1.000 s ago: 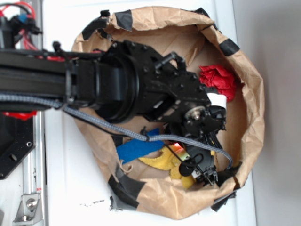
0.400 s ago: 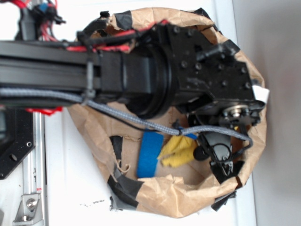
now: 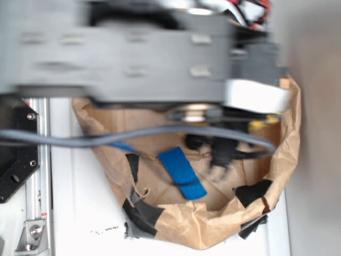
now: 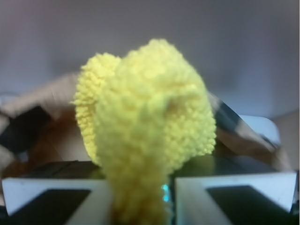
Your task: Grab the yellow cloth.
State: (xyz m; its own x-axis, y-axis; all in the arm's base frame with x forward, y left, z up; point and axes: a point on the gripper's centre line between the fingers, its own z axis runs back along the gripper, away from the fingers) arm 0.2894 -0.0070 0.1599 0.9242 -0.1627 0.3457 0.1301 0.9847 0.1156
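The yellow cloth [image 4: 150, 140] is pinched between the two pale fingers [image 4: 56, 199] of the end effector [image 4: 140, 201], bunched into a fluffy lump above them. In the exterior view, the blurred arm [image 3: 133, 53] is seen above a brown paper bag [image 3: 186, 224] holding a blue strip [image 3: 182, 173].

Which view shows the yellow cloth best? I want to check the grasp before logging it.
The wrist view: the yellow cloth fills the frame, bunched and pinched between the pincer fingers. The exterior view is motion-blurred; only a small yellow patch peeks out under the arm, above the paper bag.
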